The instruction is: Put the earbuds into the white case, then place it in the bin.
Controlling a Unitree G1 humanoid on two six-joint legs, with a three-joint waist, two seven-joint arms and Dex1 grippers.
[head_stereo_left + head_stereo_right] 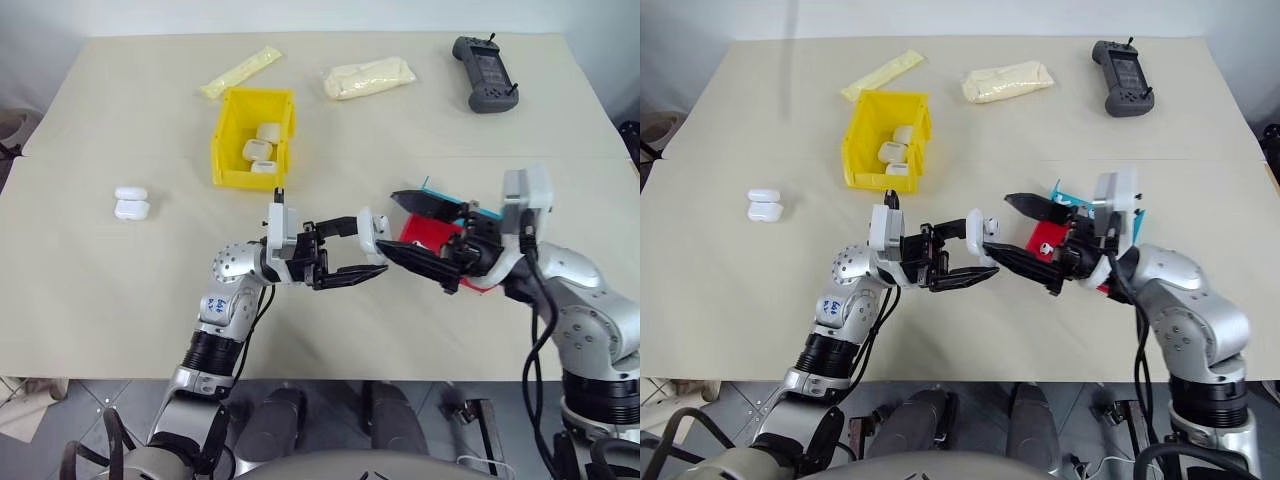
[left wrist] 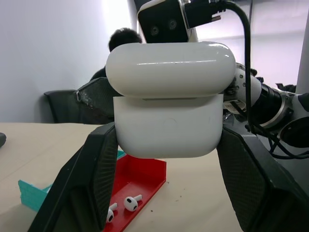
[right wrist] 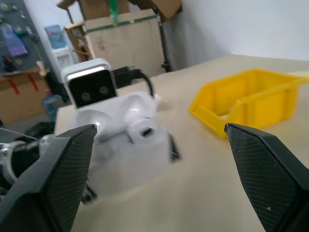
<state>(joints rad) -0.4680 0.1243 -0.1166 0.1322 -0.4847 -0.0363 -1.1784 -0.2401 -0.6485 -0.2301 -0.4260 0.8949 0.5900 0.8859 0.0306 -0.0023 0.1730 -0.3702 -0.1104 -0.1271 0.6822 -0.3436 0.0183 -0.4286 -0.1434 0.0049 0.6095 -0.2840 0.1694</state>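
Clamped in my left gripper (image 1: 368, 258), the glossy white pebble-shaped case (image 1: 371, 228) hangs above the table, lid ajar; my right gripper (image 1: 411, 232) gapes wide beside it. 2 tiny white earbuds (image 2: 124, 205) lie in the red tray (image 2: 140, 183); a jolt could spill the case short of the yellow plastic bin (image 1: 252, 137)

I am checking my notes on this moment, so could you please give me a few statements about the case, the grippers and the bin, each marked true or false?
1. The left gripper is shut on a white case. True.
2. The right gripper is clamped on that case too. False: its jaws stand wide open beside it.
3. The yellow bin already holds several white cases. True.
4. The earbuds lie in the yellow bin. False: they lie in the red tray.
5. Two white cases lie on the table left of the bin. True.
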